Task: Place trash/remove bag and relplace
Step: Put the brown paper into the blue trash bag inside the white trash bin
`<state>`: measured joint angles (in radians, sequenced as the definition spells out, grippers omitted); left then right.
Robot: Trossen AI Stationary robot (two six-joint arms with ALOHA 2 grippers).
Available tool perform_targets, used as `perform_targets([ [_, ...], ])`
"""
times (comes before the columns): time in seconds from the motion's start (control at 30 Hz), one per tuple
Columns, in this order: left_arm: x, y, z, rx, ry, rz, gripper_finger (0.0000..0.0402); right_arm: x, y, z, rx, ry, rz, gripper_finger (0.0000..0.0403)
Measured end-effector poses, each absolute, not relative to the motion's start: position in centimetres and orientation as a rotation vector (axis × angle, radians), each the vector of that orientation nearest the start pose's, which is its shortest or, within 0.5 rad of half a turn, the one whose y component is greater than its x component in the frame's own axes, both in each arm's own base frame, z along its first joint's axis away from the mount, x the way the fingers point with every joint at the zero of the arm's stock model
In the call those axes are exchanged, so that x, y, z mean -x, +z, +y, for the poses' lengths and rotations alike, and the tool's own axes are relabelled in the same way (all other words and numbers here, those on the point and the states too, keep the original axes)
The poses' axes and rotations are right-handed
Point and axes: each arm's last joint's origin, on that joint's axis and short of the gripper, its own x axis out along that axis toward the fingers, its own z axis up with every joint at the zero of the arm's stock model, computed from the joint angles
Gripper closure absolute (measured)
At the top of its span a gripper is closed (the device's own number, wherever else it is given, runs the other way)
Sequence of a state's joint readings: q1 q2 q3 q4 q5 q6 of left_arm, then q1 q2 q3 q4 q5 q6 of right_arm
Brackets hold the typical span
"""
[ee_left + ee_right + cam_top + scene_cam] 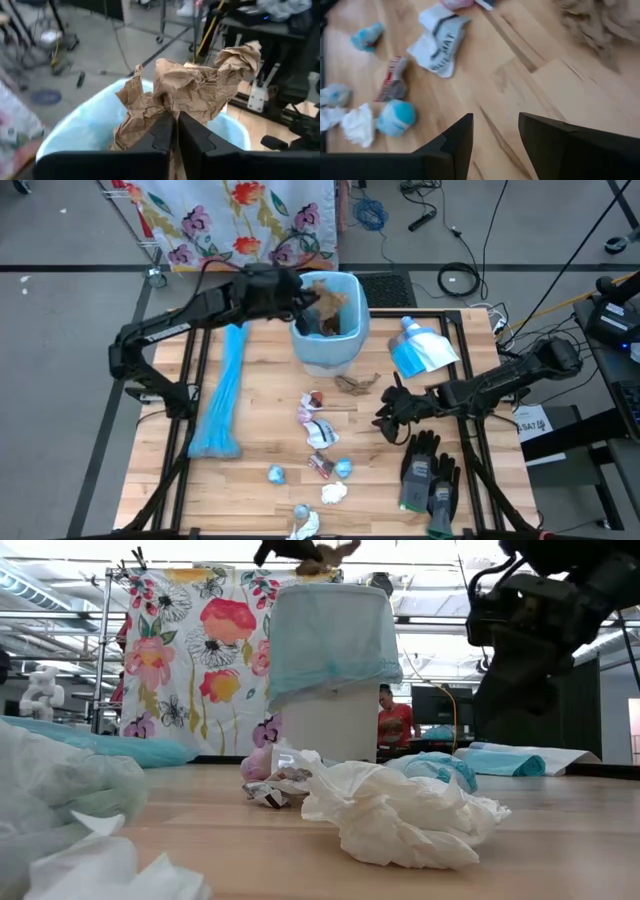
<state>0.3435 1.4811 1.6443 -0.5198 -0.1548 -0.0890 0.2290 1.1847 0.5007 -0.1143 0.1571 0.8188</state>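
**Paper wad poised over the bin**

High view: the left pincer [308, 298] held a crumpled brown paper wad [328, 302] over the lined bin [325, 352] at twelve o'clock; scraps [318, 430] littered the desk [250, 480].

Left wrist view: its fingers pinched the wad, which might snag on the rim.

Right wrist view: the right pincer [495, 132] hung spread above bare desk.

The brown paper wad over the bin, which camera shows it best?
The left wrist view: the brown paper wad fills the frame, pinched in the left gripper above the bin. The high view shows it small over the bin's mouth, the low view only a sliver at the top edge. The right wrist view misses it.
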Motion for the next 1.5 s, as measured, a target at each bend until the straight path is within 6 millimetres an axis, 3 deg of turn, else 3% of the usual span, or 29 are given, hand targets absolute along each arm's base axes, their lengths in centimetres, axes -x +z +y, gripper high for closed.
perform_targets([
  [0.17,-29.5,42.3,12.2,0.253,0.549,0.391,0.0314,-21.4,17.3,4.1,-0.591,-0.179,0.757,0.0267],
  [0.4,-29.5,42.0,11.6,0.296,0.487,0.435,0.0267,-21.5,17.3,3.4,-0.548,-0.170,0.759,0.0268],
  [0.73,-27.3,42.1,7.3,0.383,0.397,0.546,0.0266,-21.8,17.4,0.6,-0.339,-0.315,0.706,0.0268],
  [0.93,-24.8,41.5,4.3,0.400,0.469,0.518,0.0266,-21.9,17.1,-1.4,-0.223,-0.352,0.732,0.0244],
  [1.07,-23.0,40.0,3.0,0.447,0.516,0.518,0.0265,-22.3,16.5,-2.4,-0.179,-0.367,0.741,0.0217],
  [1.23,-21.3,36.5,1.8,0.532,0.579,0.557,0.0265,-24.0,15.7,-3.2,-0.085,-0.313,0.684,0.0194],
  [1.5,-20.5,31.0,0.5,0.626,0.622,0.608,0.0265,-25.5,12.0,-4.5,-0.113,-0.312,0.733,0.0196],
])
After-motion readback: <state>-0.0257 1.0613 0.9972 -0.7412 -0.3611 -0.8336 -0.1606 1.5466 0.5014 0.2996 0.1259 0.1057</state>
